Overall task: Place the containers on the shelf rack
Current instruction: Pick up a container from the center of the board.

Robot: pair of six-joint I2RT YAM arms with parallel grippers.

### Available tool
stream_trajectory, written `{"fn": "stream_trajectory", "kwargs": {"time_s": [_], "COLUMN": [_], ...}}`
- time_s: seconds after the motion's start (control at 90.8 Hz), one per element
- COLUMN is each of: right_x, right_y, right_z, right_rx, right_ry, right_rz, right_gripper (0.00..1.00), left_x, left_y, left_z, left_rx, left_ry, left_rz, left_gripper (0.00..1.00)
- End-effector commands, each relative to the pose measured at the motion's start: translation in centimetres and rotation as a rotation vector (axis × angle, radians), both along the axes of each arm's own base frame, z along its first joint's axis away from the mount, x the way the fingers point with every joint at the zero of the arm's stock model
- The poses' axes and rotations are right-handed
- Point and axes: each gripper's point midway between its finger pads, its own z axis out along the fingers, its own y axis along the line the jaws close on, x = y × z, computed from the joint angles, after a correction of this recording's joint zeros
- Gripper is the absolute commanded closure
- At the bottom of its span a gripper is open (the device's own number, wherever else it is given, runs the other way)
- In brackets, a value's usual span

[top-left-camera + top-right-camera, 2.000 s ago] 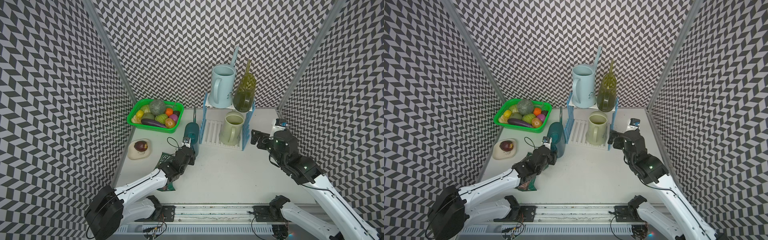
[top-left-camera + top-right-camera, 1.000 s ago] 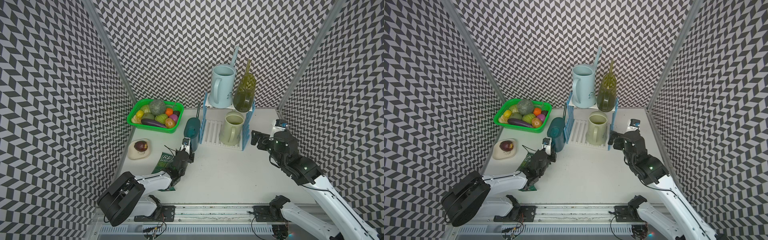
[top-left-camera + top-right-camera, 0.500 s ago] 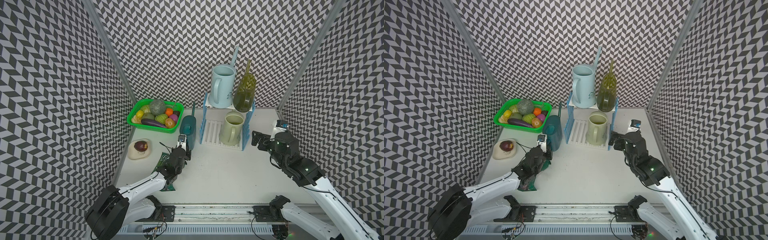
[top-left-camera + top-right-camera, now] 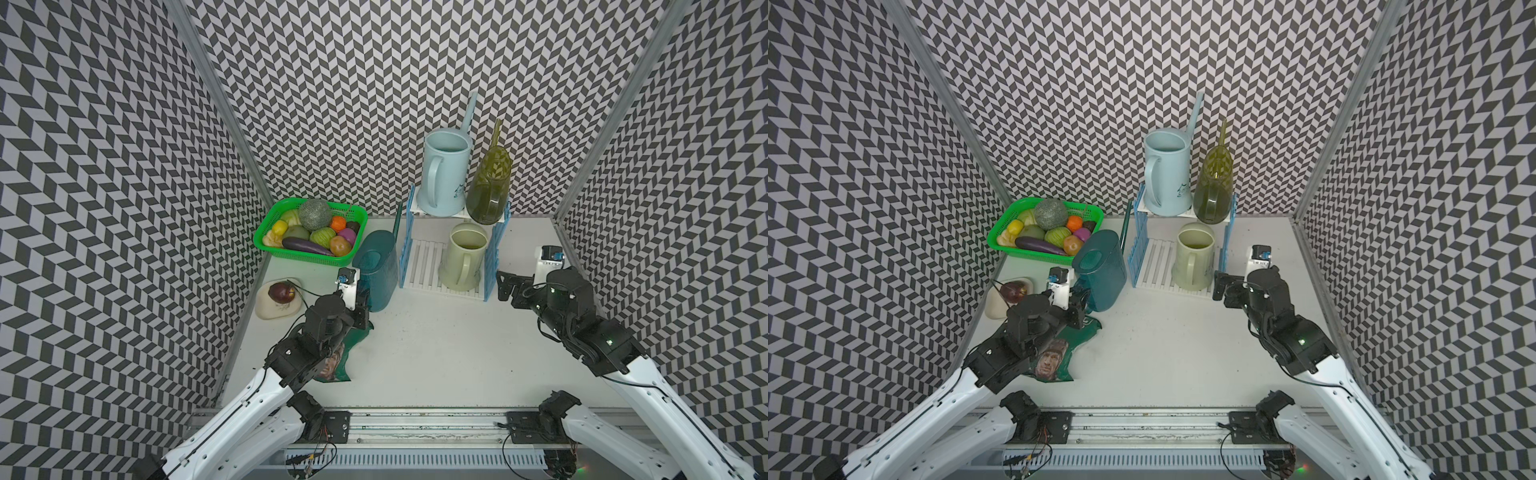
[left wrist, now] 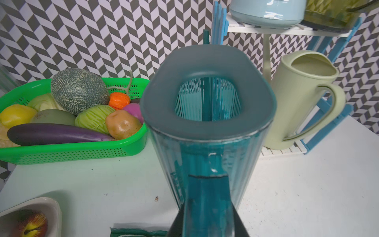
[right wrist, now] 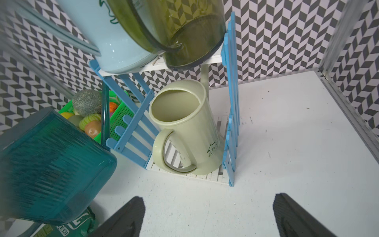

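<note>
You have a white table (image 4: pixel 436 345) walled in by zigzag panels, and at its back stands the shelf rack (image 4: pixel 406 245) with blue side frames and white slatted shelves. To the left of the rack sits a green basket (image 4: pixel 307 257) heaped with fruit and vegetables.

Your light blue can (image 4: pixel 444 178) stands upright on the top shelf. The olive green can (image 4: pixel 486 195) is just beside it on the right. The cream can (image 4: pixel 463 259) stands on the right half of the bottom shelf with its handle facing you; the left half is bare.

The teal can (image 4: pixel 376 270) is outside the rack, between the basket and the left side frame. It is tilted, and its spout rises right beside that frame. You cannot tell whether its base touches the table.

Your left gripper (image 4: pixel 360 299) is pinched tight on the teal can's handle. Your right gripper (image 4: pixel 505 286) is spread wide and holds nothing, just off the rack's front right corner, with its fingers (image 6: pixel 123 217) pointing at the cream can.

A green packet (image 4: pixel 345 361) lies under your left arm. A cream dish (image 4: pixel 276 309) holding a dark red fruit sits by the left wall.
</note>
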Motion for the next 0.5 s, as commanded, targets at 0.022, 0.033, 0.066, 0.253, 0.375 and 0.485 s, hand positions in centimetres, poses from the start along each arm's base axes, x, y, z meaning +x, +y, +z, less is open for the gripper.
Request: {"fn": "stream_trajectory", "kwargs": {"time_s": [0.022,0.033,0.066,0.253,0.375,0.485], "right_x": [-0.7,-0.8,-1.0,-3.0,-3.1,-2.8], "right_y": [1.8,2.0,2.3,4.9,5.2,5.7], "right_z": [1.8,1.8,2.0,3.4,3.3,2.8], "right_rx": [-0.011,-0.016,-0.022,-0.042,-0.051,-0.052], "right_ry": [-0.098,-0.102,-0.119,-0.243,-0.242,-0.217], "right_rz": [0.151,0.164,0.198,0.411,0.436,0.456], "right_gripper": [0.00,0.00,0.00,0.00,0.00,0.00], "left_x": [-2.2,-2.4,-2.7,-3.3,-3.5,-4.0], "left_y": [-0.7,-0.7,-0.8,0.0,0.9,1.3], "left_z": [3.0,2.9,3.0,4.0,5.1,6.6], "left_rx": [-0.009,-0.006,-0.001,0.036,0.037,0.024], "left_ry": [-0.030,-0.027,-0.024,-0.043,-0.075,-0.099], "left_rz": [-0.124,-0.131,-0.150,-0.147,-0.117,-0.117], "left_gripper": [0.97,0.97,0.97,0.97,0.97,0.97]}}
